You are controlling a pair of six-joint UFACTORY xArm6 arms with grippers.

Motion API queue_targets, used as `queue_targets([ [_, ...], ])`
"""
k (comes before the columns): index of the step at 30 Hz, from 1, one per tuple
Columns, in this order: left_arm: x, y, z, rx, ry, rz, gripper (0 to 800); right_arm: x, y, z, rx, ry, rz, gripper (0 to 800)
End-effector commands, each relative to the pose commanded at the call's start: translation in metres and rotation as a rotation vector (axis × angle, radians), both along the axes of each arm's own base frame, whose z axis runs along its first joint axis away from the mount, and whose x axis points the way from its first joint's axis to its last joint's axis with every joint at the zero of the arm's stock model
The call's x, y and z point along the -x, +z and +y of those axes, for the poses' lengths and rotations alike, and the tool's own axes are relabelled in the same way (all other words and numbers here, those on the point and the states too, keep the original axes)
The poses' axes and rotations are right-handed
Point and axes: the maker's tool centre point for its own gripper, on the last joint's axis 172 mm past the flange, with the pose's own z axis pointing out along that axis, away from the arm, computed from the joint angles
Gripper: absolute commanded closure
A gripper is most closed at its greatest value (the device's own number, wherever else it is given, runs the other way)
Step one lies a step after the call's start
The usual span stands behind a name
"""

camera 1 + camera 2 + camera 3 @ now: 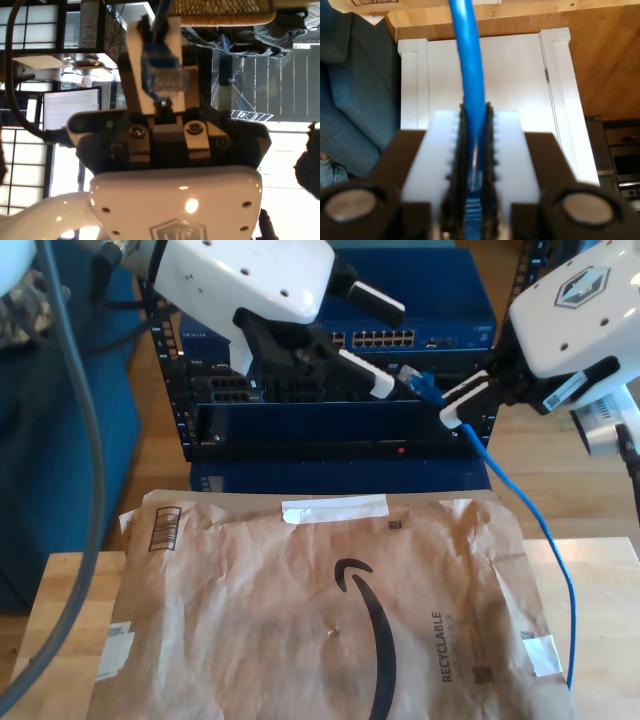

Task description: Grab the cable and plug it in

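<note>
Above the counter (40,590), in front of the blue rack of network switches (400,335), our two grippers met over the cable (520,510). We saw my first gripper (157,65) with its pale fingers (135,75) pressed together on the clear plug (167,80) at the cable's end, the blue boot sitting just behind it; in the exterior view this gripper (395,385) reached in from the exterior view's left, with the plug held before the rack's front. My second gripper (474,165) had its jaws nearly closed, the ridged pads (492,150) pinching the blue cable (467,70), which ran straight out between them. In the exterior view that gripper (460,405) came in from the exterior view's right, close beside the first, and clamped the cable a short way behind the plug. From there the cable hung down in a loose curve along the right edge of the brown paper mailer (330,610) lying flat on the counter. The plug was not touching any port.
</note>
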Motion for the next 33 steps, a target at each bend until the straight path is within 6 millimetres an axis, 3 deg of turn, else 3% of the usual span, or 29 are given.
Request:
queue_targets([
  [7, 0.001, -0.001, -0.001, 0.001, -0.007, 0.005, 32, -0.003, 0.009, 0.001, -0.001, -0.003, -0.020, 790],
  [13, 0.002, -0.003, -0.002, 0.001, -0.009, 0.008, 33, -0.005, 0.033, 0.015, -0.073, 0.004, -0.046, 789],
  [26, 0.006, -0.003, -0.002, 0.000, -0.023, 0.012, 52, -0.009, 0.023, 0.015, -0.075, 0.007, -0.020, 789],
  [33, 0.005, -0.003, -0.001, 0.000, -0.022, 0.009, 110, -0.010, 0.023, 0.015, -0.076, 0.008, -0.019, 788],
])
